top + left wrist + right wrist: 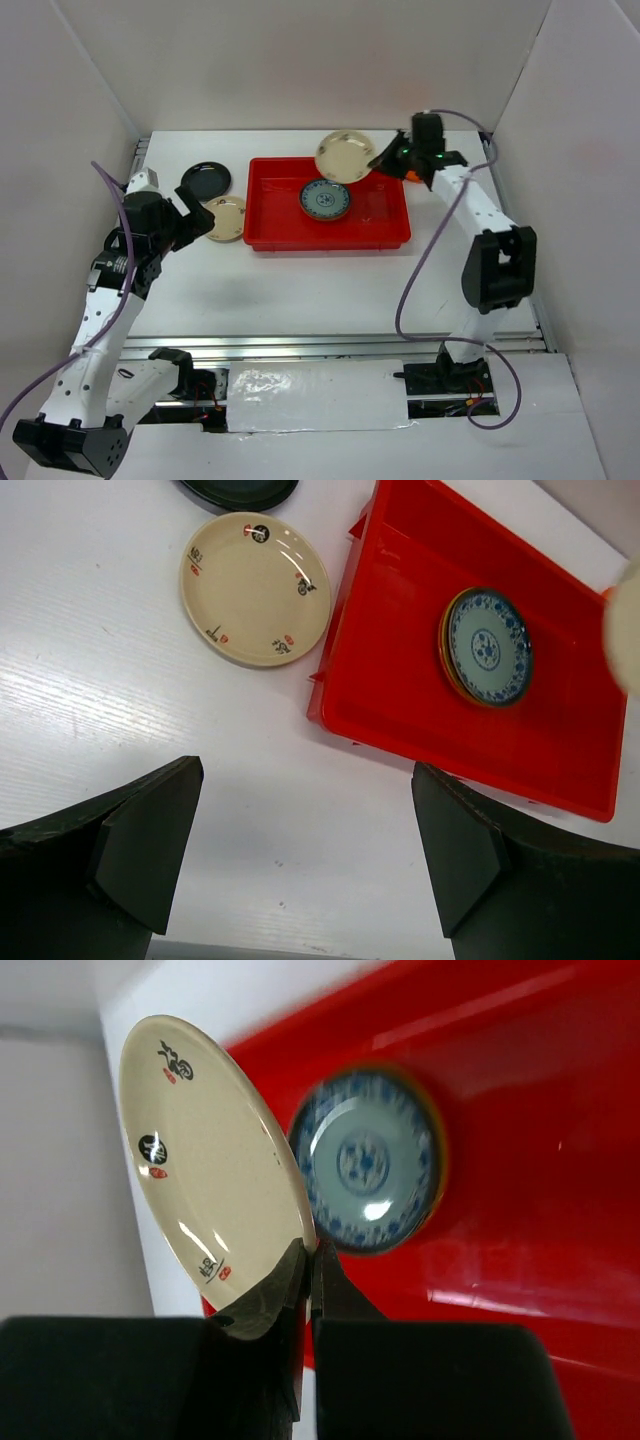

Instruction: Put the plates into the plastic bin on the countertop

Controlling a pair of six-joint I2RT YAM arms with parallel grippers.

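The red plastic bin sits mid-table and holds a blue-grey patterned plate stacked on another plate. My right gripper is shut on the rim of a cream floral plate, held tilted above the bin's far edge; in the right wrist view the plate stands on edge over the bin. A second cream floral plate and a black plate lie on the countertop left of the bin. My left gripper is open above the cream plate.
An orange plate edge shows behind my right gripper. White walls surround the countertop; a metal rail runs along its front.
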